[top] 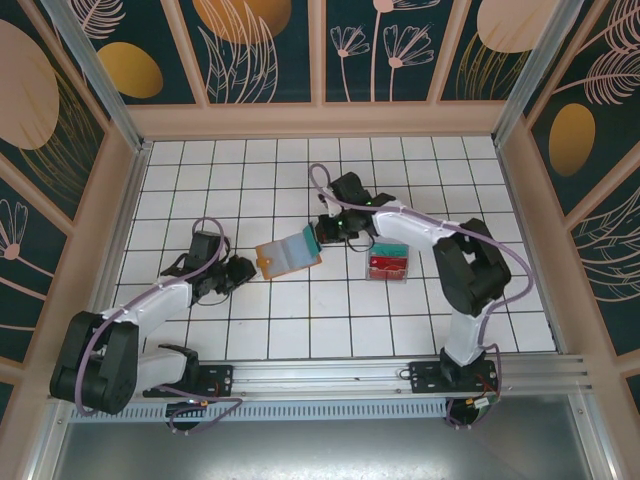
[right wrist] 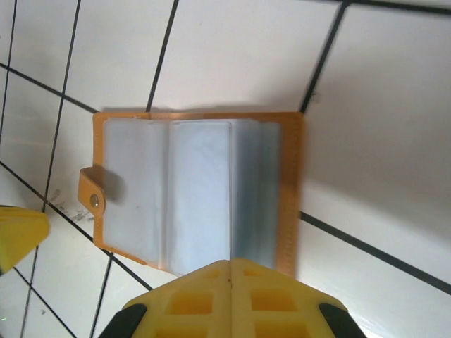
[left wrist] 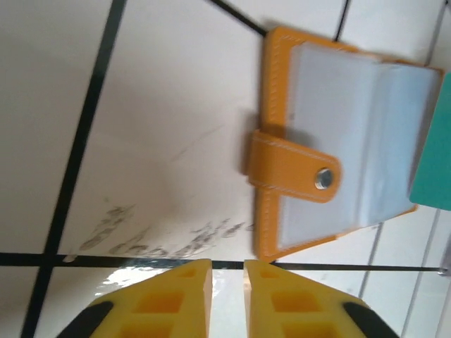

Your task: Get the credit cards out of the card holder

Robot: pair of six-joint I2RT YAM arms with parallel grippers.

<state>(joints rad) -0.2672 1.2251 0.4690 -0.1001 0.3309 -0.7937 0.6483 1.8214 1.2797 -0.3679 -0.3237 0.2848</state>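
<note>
Card holder (top: 286, 257) lies open and flat on the white tiled bench (top: 300, 330), between the two sets of fingers. The left fingers (top: 243, 268) are near its strap side and do not touch it. From the left wrist, the yellow left fingers (left wrist: 251, 276) stand slightly apart with nothing between them. The holder (left wrist: 338, 134) sits just ahead of them and off to the right, with its snap strap (left wrist: 292, 169) folded over the clear pockets (left wrist: 352, 105).

The right fingers (top: 322, 234) are at the holder's opposite edge. From the right wrist, the right fingers (right wrist: 229, 271) are pressed together. The holder (right wrist: 197, 186) lies directly ahead of their tips, so close that they cover part of its near edge. One tip of the left fingers (right wrist: 17, 236) pokes in beside the strap and is cut off by the frame.

A teal credit card (top: 308, 241) sits at the tips of the right fingers, over that edge of the holder. From the left wrist the card (left wrist: 431, 162) is cut off at the frame's side. The right fingers are pinching it.

The pockets look cloudy grey-blue, and what is inside them is hard to make out.

A clear plastic box (top: 388, 262) rests on the bench on the far side of the right fingers from the holder, apart from both. It holds red and teal things, too small to tell apart.
</note>
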